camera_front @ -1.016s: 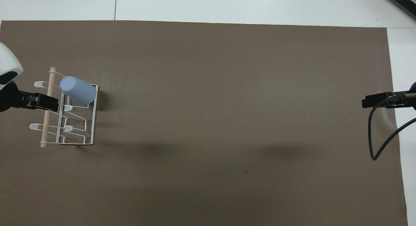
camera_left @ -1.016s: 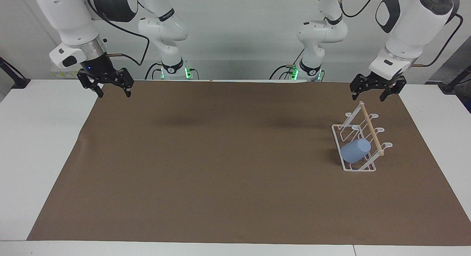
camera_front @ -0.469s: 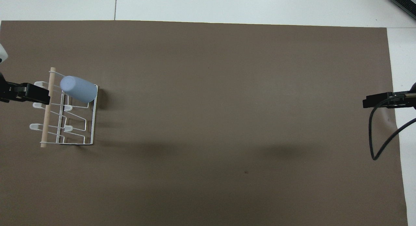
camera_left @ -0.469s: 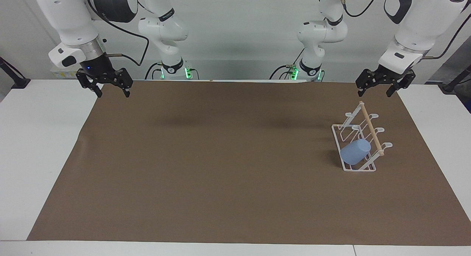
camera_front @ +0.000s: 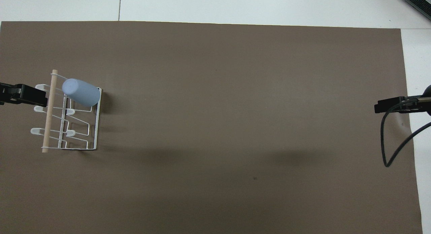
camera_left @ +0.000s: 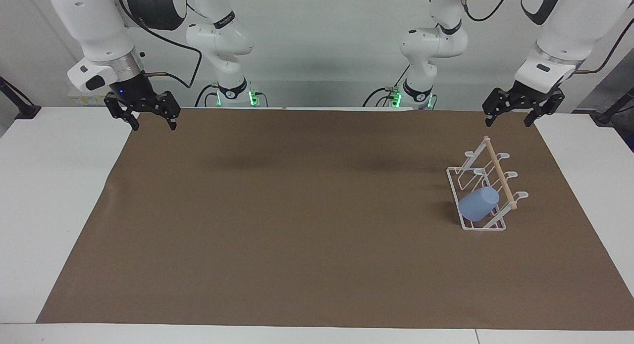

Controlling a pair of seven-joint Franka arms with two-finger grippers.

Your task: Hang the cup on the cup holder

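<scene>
You have the cup (camera_left: 478, 204) hung on the cup holder (camera_left: 483, 190): it sits tilted over a slanted prong at the end of the rack farthest from the robots, its closed base up and pointing toward the wooden dowel (camera_left: 500, 173), with nothing gripping it. Seen from overhead, the cup (camera_front: 81, 93) lies at about 1 o'clock from the middle of the cup holder (camera_front: 67, 114), which stands on the brown mat (camera_left: 317, 215) toward the left arm's end of the table (camera_left: 54, 185). Your left gripper (camera_left: 515, 113) hangs in the air at roughly 12 o'clock from the rack in the facing view, over the mat's end on the left arm's side, apart from the rack, its fingers spread and empty. Your right gripper (camera_left: 152, 120) waits in the air over the mat's edge at the right arm's end, fingers likewise spread and holding nothing; a black cable (camera_front: 392, 139) loops beside it.
</scene>
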